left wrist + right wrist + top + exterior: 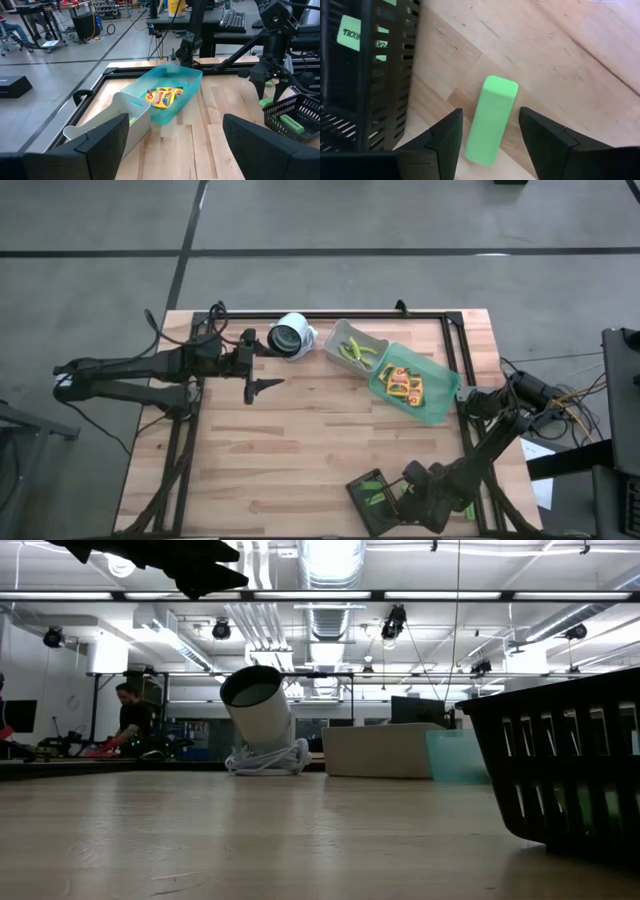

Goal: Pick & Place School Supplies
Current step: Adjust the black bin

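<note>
At the table's near right edge, the right hand (487, 137) is closing over a green block (491, 120) lying on the wood beside the dark tray (372, 498), a finger on each side and neither touching. Bare table (300, 440) is left between this and the far side. There the left hand (262, 385) is spread open, near the grey bin (350, 347) with scissors (356, 352) and the green bin (437, 408) with yellow packs (404, 383).

Wooden table (300, 440) — grey bin (340, 345), green bin (440, 412), black tray (362, 498), green block (492, 120)
</note>
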Robot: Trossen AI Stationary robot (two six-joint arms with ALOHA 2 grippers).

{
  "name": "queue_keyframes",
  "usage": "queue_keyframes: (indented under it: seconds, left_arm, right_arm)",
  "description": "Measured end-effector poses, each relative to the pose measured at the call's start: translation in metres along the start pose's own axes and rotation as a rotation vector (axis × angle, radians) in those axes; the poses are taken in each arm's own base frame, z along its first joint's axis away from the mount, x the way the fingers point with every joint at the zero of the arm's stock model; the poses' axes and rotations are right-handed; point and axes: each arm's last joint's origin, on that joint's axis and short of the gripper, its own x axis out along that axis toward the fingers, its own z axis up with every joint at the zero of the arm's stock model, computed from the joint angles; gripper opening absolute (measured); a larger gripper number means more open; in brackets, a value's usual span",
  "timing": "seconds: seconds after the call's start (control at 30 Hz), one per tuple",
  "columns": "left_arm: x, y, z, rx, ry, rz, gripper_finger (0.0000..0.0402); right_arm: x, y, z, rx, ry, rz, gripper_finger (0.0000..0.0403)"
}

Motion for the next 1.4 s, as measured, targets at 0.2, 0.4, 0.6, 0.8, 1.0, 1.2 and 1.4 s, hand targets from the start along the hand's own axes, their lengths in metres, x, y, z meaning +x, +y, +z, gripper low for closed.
queue_keyframes:
  seconds: [0.2,0.4,0.6,0.8,1.0,1.2,1.4]
  left_arm:
    - [0.0,0.0,0.0,0.0,0.001,0.0,0.0328]
    - [0.0,0.0,0.0,0.0,0.0,0.0,0.0328]
    - [0.0,0.0,0.0,0.0,0.0,0.0,0.0328]
    - [0.0,0.0,0.0,0.0,0.0,0.0,0.0328]
    - [0.0,0.0,0.0,0.0,0.0,0.0,0.0328]
    - [0.0,0.0,0.0,0.0,0.001,0.0,0.0328]
    - [0.0,0.0,0.0,0.0,0.0,0.0,0.0328]
  right_arm:
    - [-0.002,0.004,0.0,-0.018,0.011,-0.065,0.0174]
    - [-0.002,0.004,0.004,-0.039,0.044,-0.117,0.013]
    - [-0.003,0.003,0.004,-0.039,0.044,-0.122,0.0096]
    - [-0.005,0.005,0.004,-0.041,0.039,-0.13,0.0079]
    - [-0.012,0.003,0.006,-0.071,0.006,-0.173,0.0076]
    - [-0.039,0.004,0.013,-0.125,-0.04,-0.112,0.0076]
    - [-0.078,0.002,0.025,-0.216,-0.114,0.029,0.0075]
